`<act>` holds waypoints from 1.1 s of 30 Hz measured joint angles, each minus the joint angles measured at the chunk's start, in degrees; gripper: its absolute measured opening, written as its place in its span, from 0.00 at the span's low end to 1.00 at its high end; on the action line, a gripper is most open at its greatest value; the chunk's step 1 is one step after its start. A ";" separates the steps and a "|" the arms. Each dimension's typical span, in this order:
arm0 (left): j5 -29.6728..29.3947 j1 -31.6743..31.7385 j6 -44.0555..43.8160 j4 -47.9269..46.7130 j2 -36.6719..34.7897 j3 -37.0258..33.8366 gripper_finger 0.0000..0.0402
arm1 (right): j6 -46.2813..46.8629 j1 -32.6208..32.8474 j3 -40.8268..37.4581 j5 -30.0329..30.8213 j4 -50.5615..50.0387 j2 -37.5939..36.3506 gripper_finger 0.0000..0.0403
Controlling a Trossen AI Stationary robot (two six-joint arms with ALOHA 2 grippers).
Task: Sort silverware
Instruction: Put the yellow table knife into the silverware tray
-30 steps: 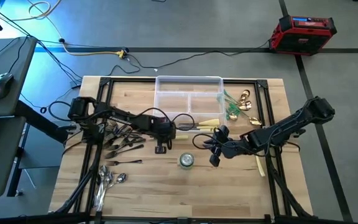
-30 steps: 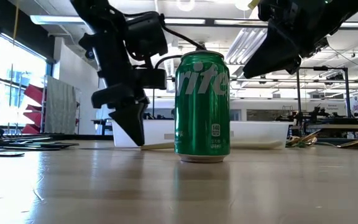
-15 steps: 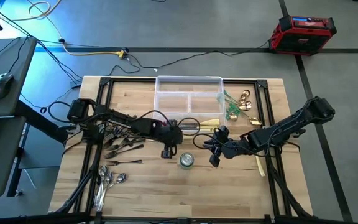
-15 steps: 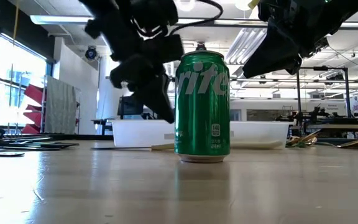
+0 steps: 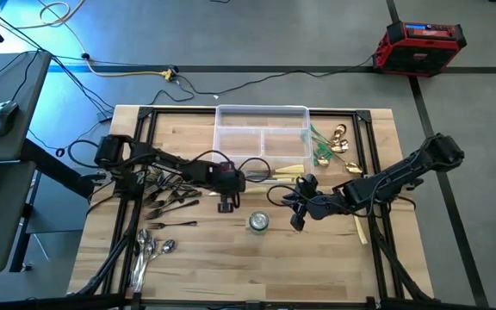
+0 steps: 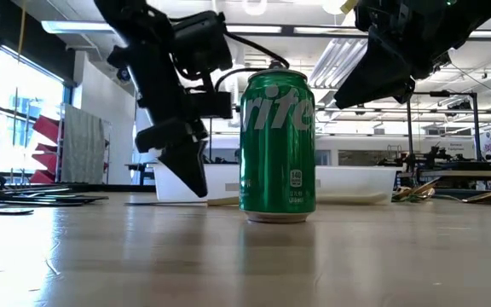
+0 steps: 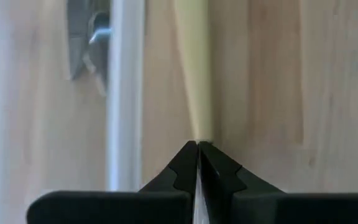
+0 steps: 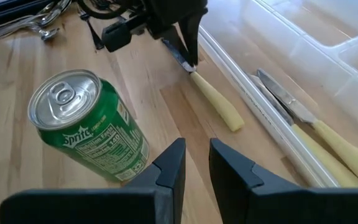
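A cream-handled knife (image 8: 215,99) lies flat on the table between the clear divided tray (image 5: 261,109) and a green can (image 5: 257,222). My left gripper (image 8: 190,61) is shut and points down, with its tips at the blade end of that knife's handle. My right gripper (image 8: 196,158) hovers over the table just right of the can (image 8: 89,121). Its fingers stand a little apart with nothing between them. Dark forks (image 5: 166,194) and silver spoons (image 5: 149,250) lie at the left. Green-handled pieces (image 5: 325,148) lie right of the tray. My left gripper's shut fingertips (image 7: 188,155) stand at the spot where the knife's blade meets its cream handle (image 7: 196,118). They come slanting down from the table's left and are in line with the handle. The knife lies flat on the wood. I cannot tell whether the tips touch it.
A second cream-handled knife (image 8: 316,134) lies along the tray's near wall (image 8: 253,93). Another cream piece (image 5: 362,231) lies near the table's right edge. The can (image 6: 277,145) stands upright between the two grippers.
My left gripper swung up and toward the can, then came back down toward the table's left, close to where it began. It stayed shut.
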 joint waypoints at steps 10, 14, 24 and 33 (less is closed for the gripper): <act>2.62 -2.22 0.93 6.70 5.55 4.22 0.00 | 0.11 0.01 -0.04 0.11 0.08 0.01 0.14; -2.71 -4.98 3.69 3.59 3.62 6.83 0.00 | 0.03 0.00 -0.07 0.20 -0.18 -0.01 0.14; -15.81 -4.50 0.41 -6.22 3.51 5.86 0.00 | 1.01 0.08 -0.07 0.22 -0.69 0.01 0.14; -11.80 -3.64 -0.66 1.18 3.46 1.79 0.00 | 1.01 0.08 -0.07 0.24 -0.51 0.01 0.14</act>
